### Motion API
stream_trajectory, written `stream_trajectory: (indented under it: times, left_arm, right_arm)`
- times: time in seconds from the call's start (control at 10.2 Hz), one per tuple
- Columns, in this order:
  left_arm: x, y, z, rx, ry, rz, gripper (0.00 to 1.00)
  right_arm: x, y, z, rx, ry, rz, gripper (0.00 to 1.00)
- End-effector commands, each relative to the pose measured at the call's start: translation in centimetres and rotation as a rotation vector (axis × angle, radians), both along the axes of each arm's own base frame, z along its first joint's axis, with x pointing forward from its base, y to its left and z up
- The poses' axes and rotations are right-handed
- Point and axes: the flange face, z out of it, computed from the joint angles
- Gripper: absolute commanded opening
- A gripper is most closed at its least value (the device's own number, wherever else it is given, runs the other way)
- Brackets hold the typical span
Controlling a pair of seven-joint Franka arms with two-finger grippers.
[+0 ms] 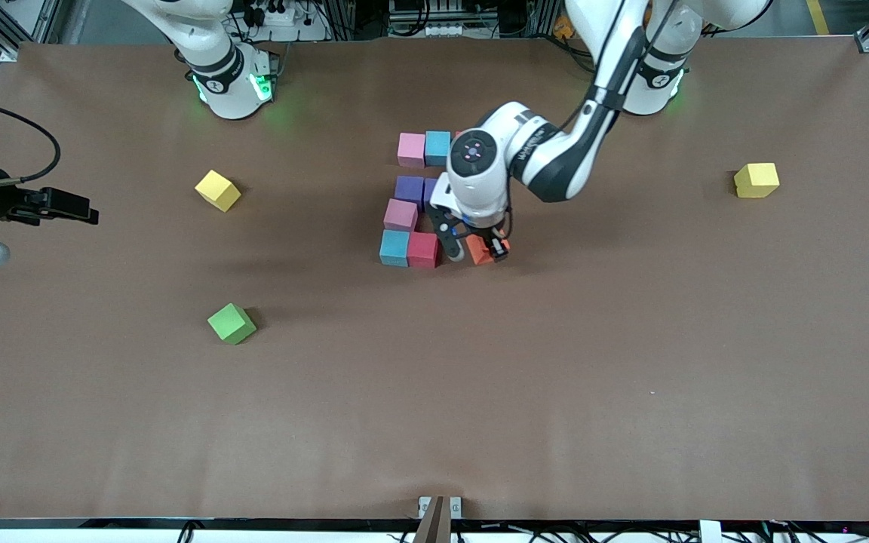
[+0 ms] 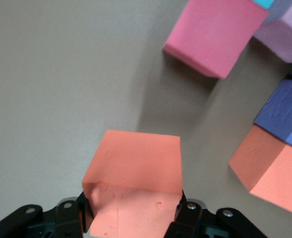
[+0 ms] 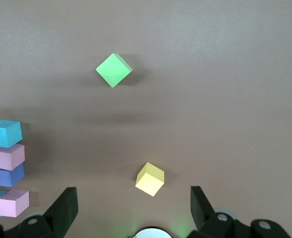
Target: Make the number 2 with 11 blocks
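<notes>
Front view: left gripper closed on orange cube, low at the row of the number 2 nearest the camera, beside crimson cube.

Left wrist view: fingers denting cube faces. Probably light, soft foam; grip flat opposite sides, gently.

Right wrist view: right gripper waiting, wide open, empty.

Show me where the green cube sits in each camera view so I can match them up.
Front view: green cube alone on the table, toward the right arm's end, nearer the camera than the block cluster.
Left wrist view: not in it.
Right wrist view: green cube above the yellow cube.
Shared landmark: that yellow cube.
</notes>
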Motion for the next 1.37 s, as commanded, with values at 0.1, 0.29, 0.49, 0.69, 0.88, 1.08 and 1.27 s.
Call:
stream_trajectory:
  times: [0.1, 0.29, 0.49, 0.69, 0.88, 1.08, 1.27]
  left_arm:
    - [-0.2, -2.9, -2.4, 0.057, -0.032, -0.092, 0.05]
    - [-0.9, -3.4, -3.3, 0.078, -0.026, -0.153, 0.04]
    - [-1.8, -4.2, -3.5, 0.096, -0.018, -0.180, 0.04]
    - [-2.3, -5.9, -3.5, 0.128, -0.023, -0.197, 0.04]
    - [-2.1, -5.8, -4.2, 0.137, -0.025, -0.195, 0.04]
    - [-1.2, -5.6, -4.3, 0.146, -0.036, -0.200, 0.04]
    - [-1.0, -5.7, -4.2, 0.146, -0.040, -0.221, 0.04]
  right_arm:
    - [0.6, -0.4, 0.5, -0.024, -0.018, -0.014, 1.00]
    - [0.8, -1.2, 0.6, -0.042, -0.036, -0.025, 1.00]
    - [1.2, -2.0, 0.3, -0.033, -0.039, -0.038, 1.00]
    - [1.3, -1.8, 1.7, -0.038, -0.068, -0.025, 1.00]
    - [1.4, -3.0, 5.5, -0.039, -0.149, -0.046, 1.00]
    - [1.1, -4.7, 6.4, -0.024, -0.169, -0.075, 1.00]
    - [1.2, -5.4, 6.5, 0.046, -0.181, -0.103, 1.00]
